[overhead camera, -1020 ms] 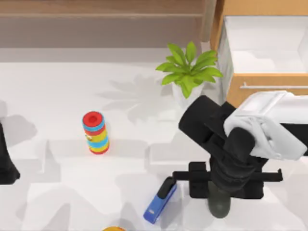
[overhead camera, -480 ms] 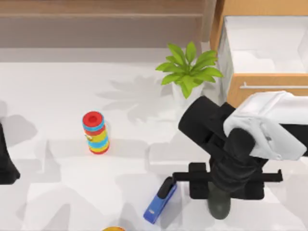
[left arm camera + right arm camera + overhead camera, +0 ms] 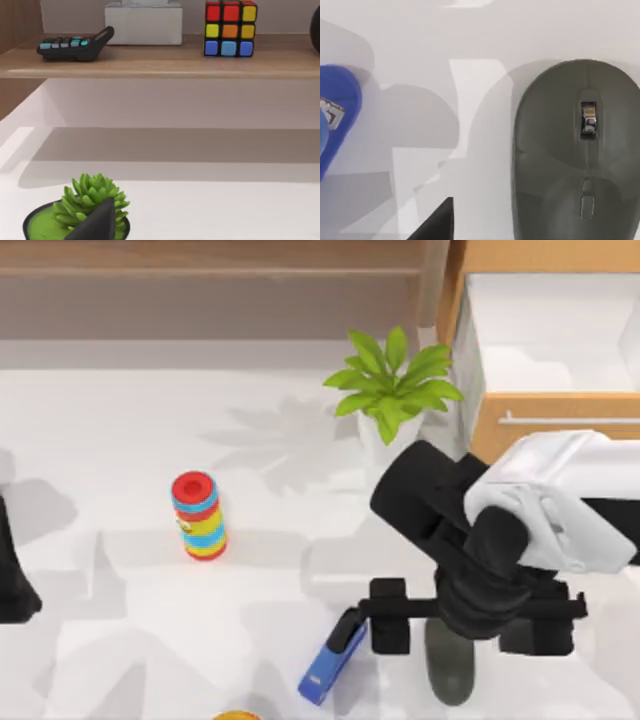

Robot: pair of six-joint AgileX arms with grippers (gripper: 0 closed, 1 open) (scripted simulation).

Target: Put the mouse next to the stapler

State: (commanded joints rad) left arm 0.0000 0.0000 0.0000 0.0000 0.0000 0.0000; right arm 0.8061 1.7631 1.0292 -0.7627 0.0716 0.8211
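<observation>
Where the worktop (image 3: 130, 430) nears the top view's lower right, the right hand (image 3: 467, 628) hangs over the mouse (image 3: 449, 670), its two fingers spread wide, one on either side and apart from it: open, gripping nothing.

Mouse: dark grey, rounded oval, lying flat on the white surface; the right wrist view shows its scroll wheel and smooth top (image 3: 577, 160).

Stapler (image 3: 333, 656): blue body, black top arm, lying at a slant just to the left of the mouse, near it but not touching; its blue end shows in the right wrist view (image 3: 337, 112).

Ring stack (image 3: 198, 515): red, blue and yellow stripes, upright, well apart to the left.

Potted plant (image 3: 392, 390): green, behind the right arm.

Left arm (image 3: 12, 570): parked at the left edge; whether its hand is open or closed I cannot tell.
</observation>
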